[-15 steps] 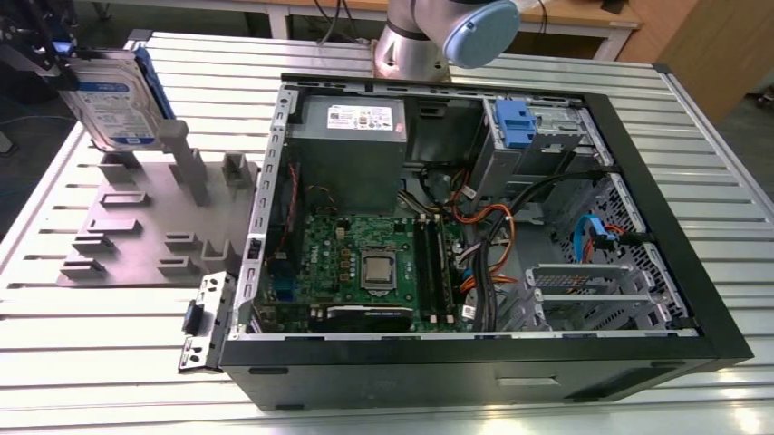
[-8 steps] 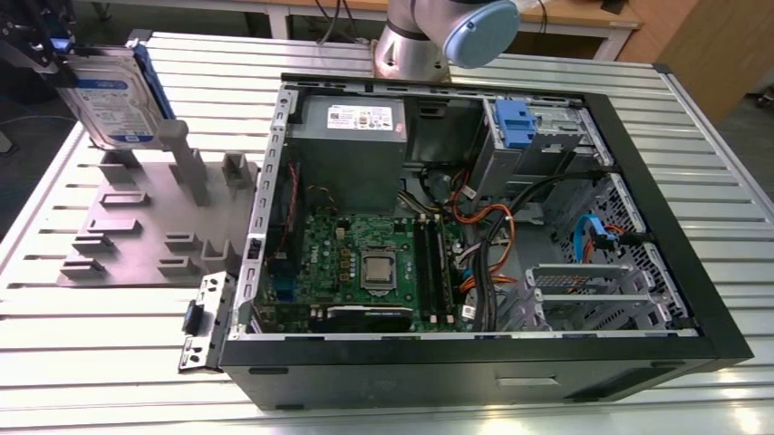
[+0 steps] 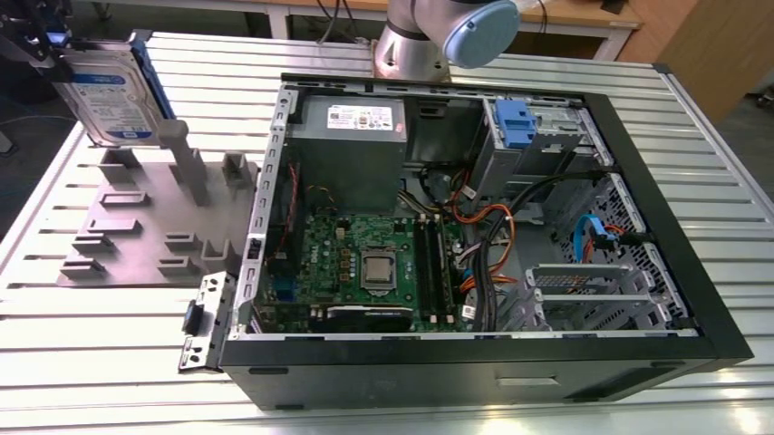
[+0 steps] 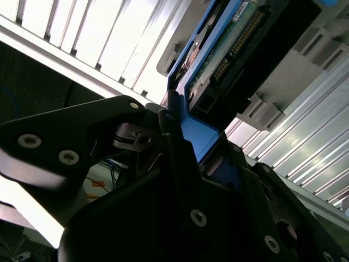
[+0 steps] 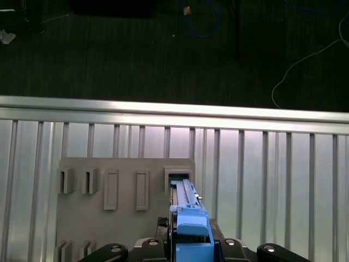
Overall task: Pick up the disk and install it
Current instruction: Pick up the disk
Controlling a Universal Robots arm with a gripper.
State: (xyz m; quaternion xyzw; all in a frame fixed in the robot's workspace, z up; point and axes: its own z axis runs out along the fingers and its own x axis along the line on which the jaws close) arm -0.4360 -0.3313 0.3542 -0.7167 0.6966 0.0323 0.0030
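Note:
The disk (image 3: 115, 95) stands on edge at the far corner of the table on the exterior view's left, silver-grey with a white-and-blue label and a blue carrier. Its lower end is at the upright slots of the grey holder plate (image 3: 145, 227); I cannot tell whether it still touches them. My gripper (image 3: 46, 43) grips its upper end, shut on the carrier. In the first wrist view the disk (image 5: 186, 202) runs edge-on from my gripper (image 5: 188, 243) toward a slot (image 5: 177, 177). The second wrist view shows the disk's green circuit board (image 4: 229, 49) and blue carrier tab (image 4: 199, 136) between my fingers (image 4: 163, 123).
An open computer case (image 3: 677, 227) lies on the slatted metal table (image 3: 109, 362), holding a grey power supply (image 3: 351, 118), a motherboard (image 3: 362, 263), cables and a drive cage (image 3: 581, 290). A blue-fronted bay (image 3: 514, 122) sits at its far end. The arm's base (image 3: 436, 36) stands behind it.

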